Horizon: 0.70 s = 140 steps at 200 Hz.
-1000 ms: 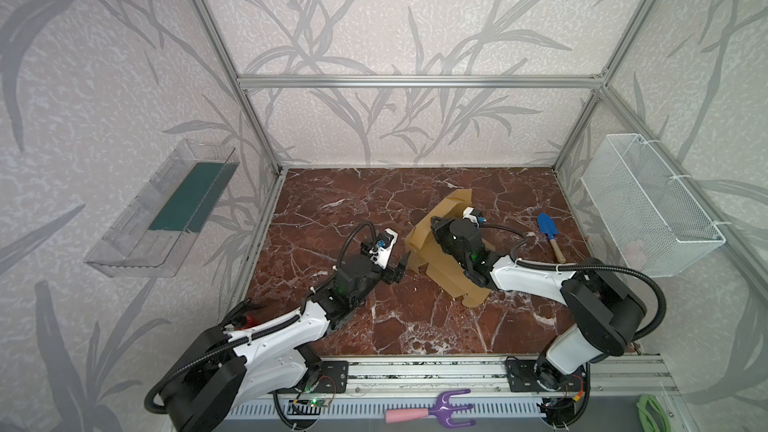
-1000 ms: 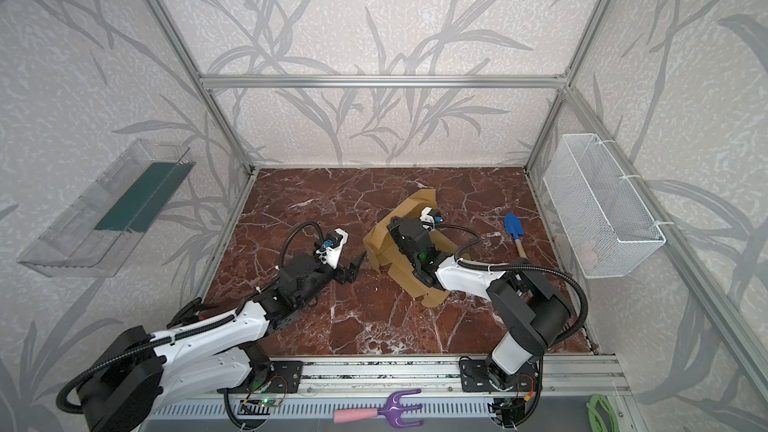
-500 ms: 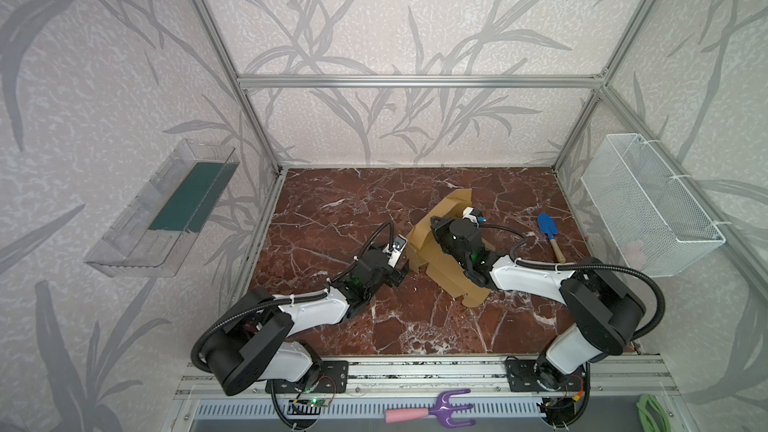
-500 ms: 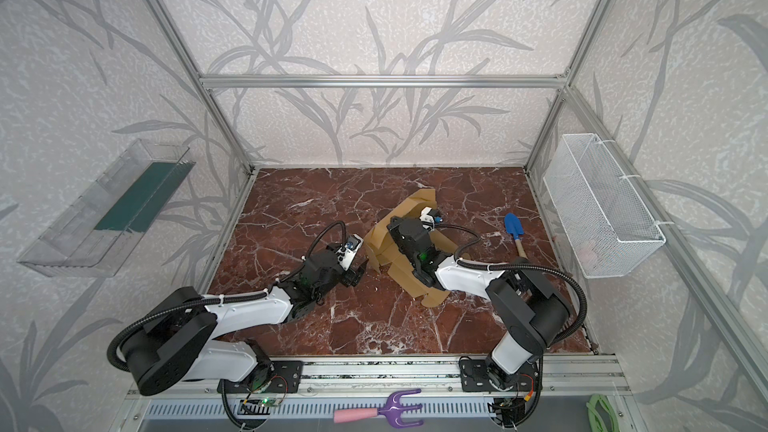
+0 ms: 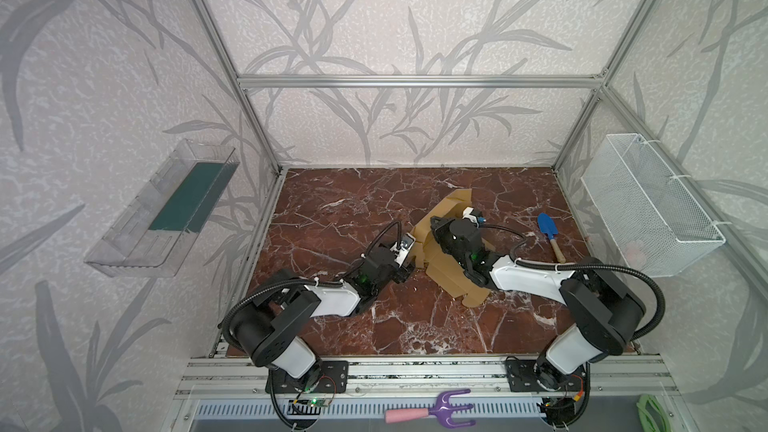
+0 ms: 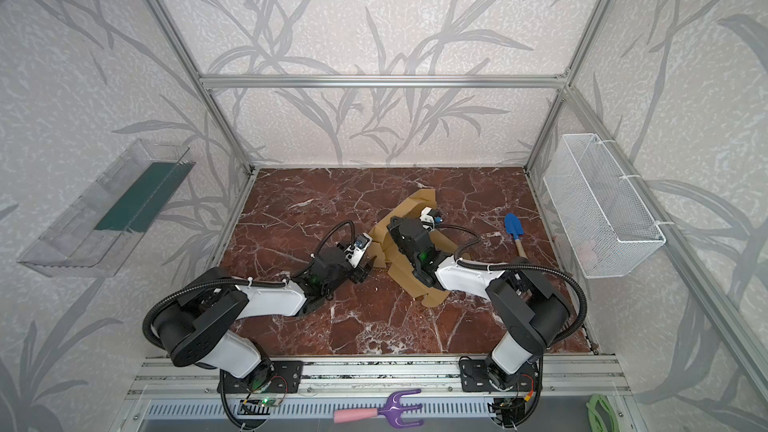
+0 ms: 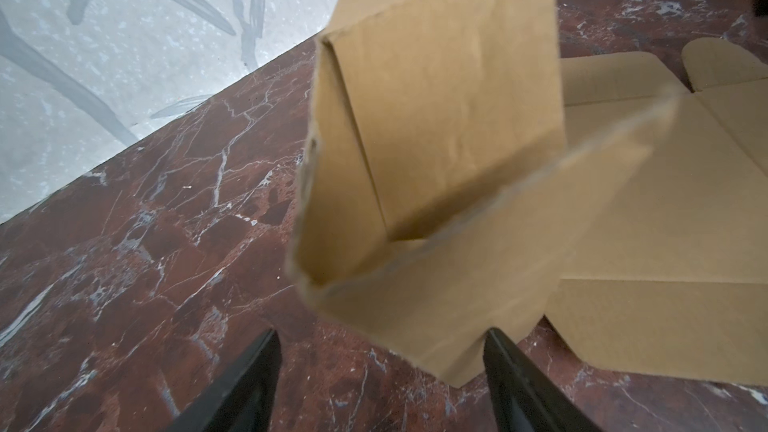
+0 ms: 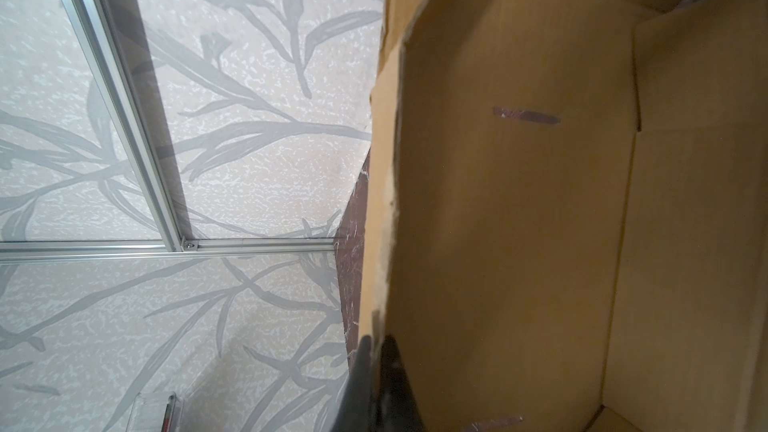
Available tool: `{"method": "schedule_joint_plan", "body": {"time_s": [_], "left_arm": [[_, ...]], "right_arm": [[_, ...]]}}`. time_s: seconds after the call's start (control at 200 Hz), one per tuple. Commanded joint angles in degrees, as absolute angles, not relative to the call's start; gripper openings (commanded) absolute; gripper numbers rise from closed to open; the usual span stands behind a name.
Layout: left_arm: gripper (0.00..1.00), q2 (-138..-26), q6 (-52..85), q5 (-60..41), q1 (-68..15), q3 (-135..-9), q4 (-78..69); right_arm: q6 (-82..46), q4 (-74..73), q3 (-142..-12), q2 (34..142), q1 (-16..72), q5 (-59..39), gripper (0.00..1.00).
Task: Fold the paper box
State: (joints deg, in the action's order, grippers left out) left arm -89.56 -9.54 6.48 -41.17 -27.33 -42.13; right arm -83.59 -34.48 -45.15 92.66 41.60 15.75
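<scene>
Since a second earlier, the left gripper (image 5: 408, 275) had been brought in closer to the paper box (image 5: 453, 284), and its arm's elbow had been moved inward, away from the front rail. The box and the right arm had been left nearly where they were. The box was placed near the middle of the marble tabletop (image 5: 332, 209), partly folded: its near panels were laid flat on the stone, while one wall was raised upright. In the left wrist view the left gripper's fingers (image 7: 249, 380) were spread wide, with a flap corner reaching in between them. Nothing was gripped, and contact could not be told. In the right wrist view the right gripper (image 8: 376, 367) was pinched tight on the raised wall's edge. A blue trowel (image 5: 550, 238) was left well apart, to the box's right.
</scene>
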Motion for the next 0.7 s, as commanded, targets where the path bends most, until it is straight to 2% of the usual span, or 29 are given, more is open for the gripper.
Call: {"method": "schedule_joint_plan", "body": {"time_s": [0.0, 0.27, 0.695], "left_arm": [[0.74, -90.6, -10.9, 5.5, -40.9, -29.0, -45.8], [0.68, -90.6, -9.6, 4.0, -40.9, -29.3, -46.6], [0.66, -89.8, -7.6, 0.9, -41.0, -29.1, -46.2]], "right_arm": [[-83.6, -30.3, -43.4, 94.1, 41.9, 14.1, 0.00], [-83.7, -30.5, -43.4, 94.4, 41.9, 13.9, 0.00], [-83.9, -30.6, -43.5, 94.6, 41.9, 13.9, 0.00]]}}
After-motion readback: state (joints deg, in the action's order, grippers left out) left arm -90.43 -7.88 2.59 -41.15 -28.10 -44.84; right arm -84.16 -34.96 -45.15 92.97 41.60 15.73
